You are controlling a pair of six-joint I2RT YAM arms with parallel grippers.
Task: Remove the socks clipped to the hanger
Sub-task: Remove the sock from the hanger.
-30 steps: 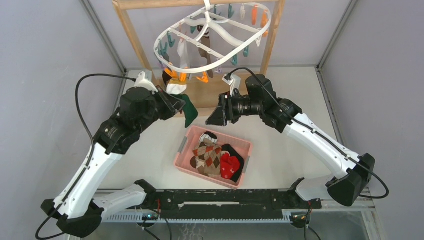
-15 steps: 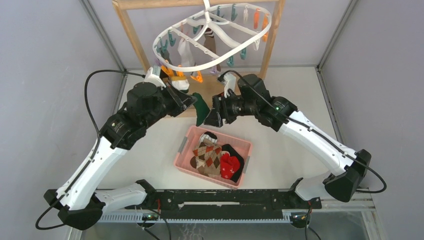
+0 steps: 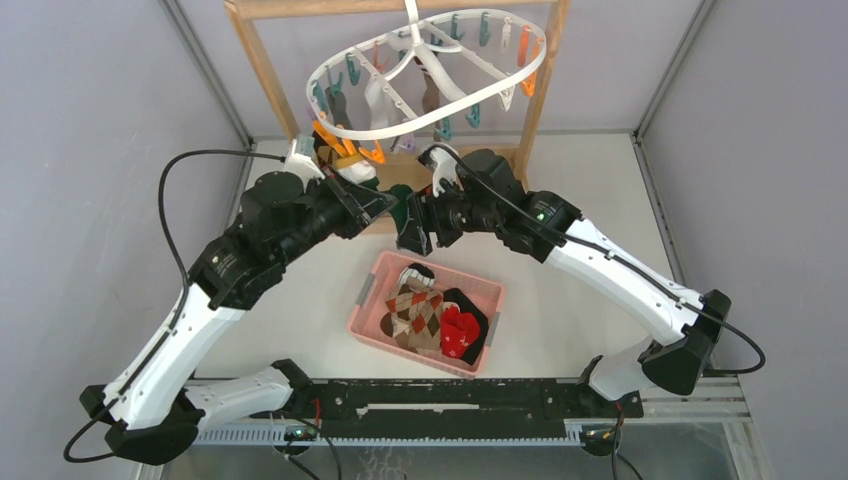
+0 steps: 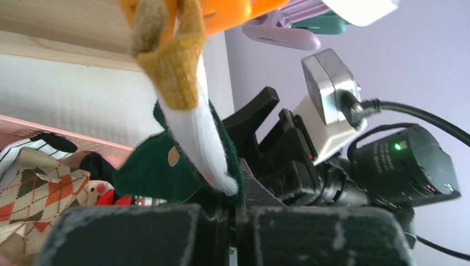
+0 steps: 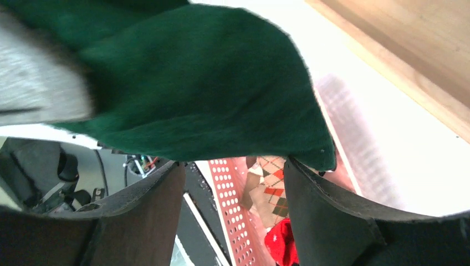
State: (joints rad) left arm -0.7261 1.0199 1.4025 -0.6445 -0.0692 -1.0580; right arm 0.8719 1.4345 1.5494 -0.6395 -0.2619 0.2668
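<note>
The white oval hanger (image 3: 430, 75) hangs from the wooden frame, with a white sock (image 3: 378, 100) and a brown sock (image 3: 432, 90) clipped under it. A sock with a mustard cuff, white leg and green foot (image 4: 149, 172) hangs from an orange clip (image 4: 221, 8). My left gripper (image 4: 237, 210) is shut on its lower end; it also shows in the top view (image 3: 378, 200). My right gripper (image 3: 410, 232) is open right beside it, its fingers just under the green foot (image 5: 194, 83), not closed on it (image 5: 233, 166).
A pink basket (image 3: 370, 290) sits on the table below both grippers, holding an argyle sock (image 3: 415, 312), a red sock (image 3: 460, 330) and dark ones. The wooden frame (image 3: 268, 70) stands behind. Teal, orange and purple clips dangle from the hanger.
My right gripper is still close to the green sock. My left gripper still holds the sock. The hanger has turned a little.
</note>
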